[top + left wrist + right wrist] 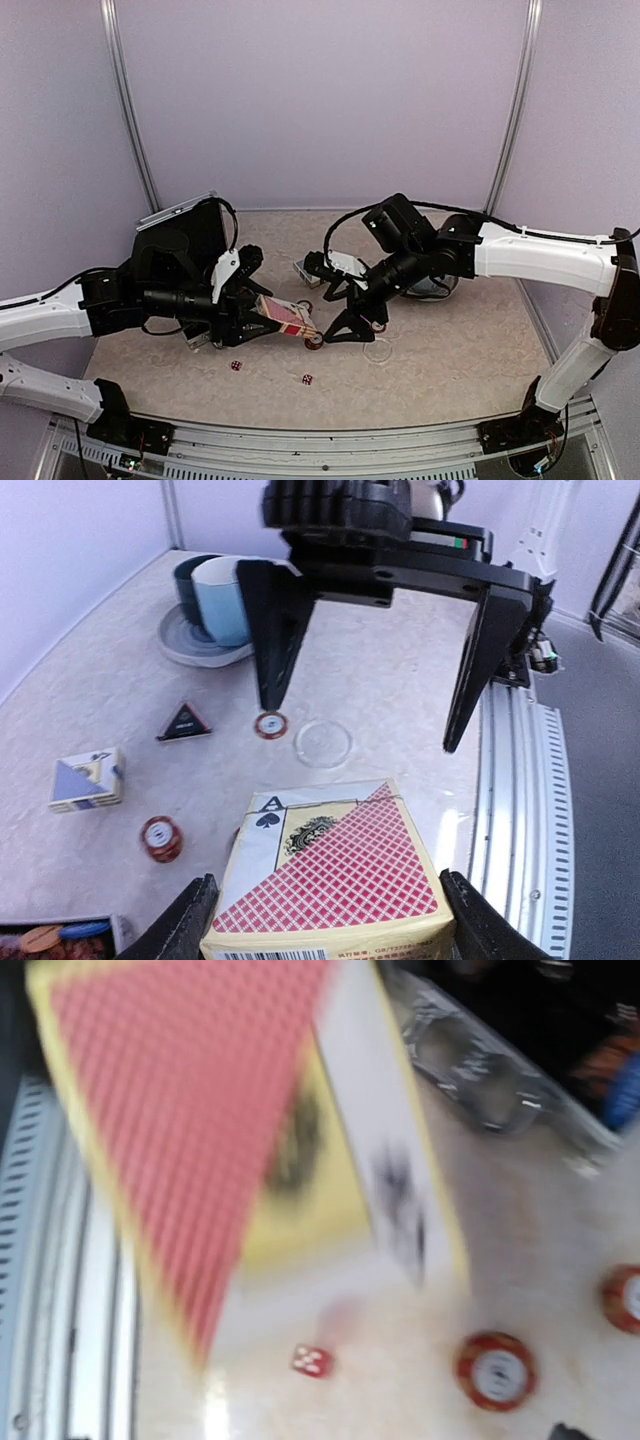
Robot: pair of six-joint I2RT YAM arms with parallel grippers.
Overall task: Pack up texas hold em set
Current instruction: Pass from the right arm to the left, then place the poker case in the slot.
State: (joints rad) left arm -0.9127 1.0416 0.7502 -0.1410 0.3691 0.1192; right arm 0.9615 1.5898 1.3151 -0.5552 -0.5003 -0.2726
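Note:
My left gripper (268, 320) is shut on a red-and-yellow card box (330, 870), held well above the table beside the open silver case (180, 235). My right gripper (360, 727) is open and empty just past the box, fingers (275, 650) pointing down. In the blurred right wrist view the box (250, 1130) fills the frame, with a red die (312, 1361) and a chip (494, 1370) below it. A blue card box (88, 780), a black triangular marker (184, 723), a clear disc (323, 744) and red-and-white chips (161, 838) lie on the table.
A grey-blue cup (215, 600) stands on a round grey saucer (190, 648) at the far side, behind my right arm. Two red dice (236, 365) lie near the front edge. A metal rail (520, 810) runs along the table's front.

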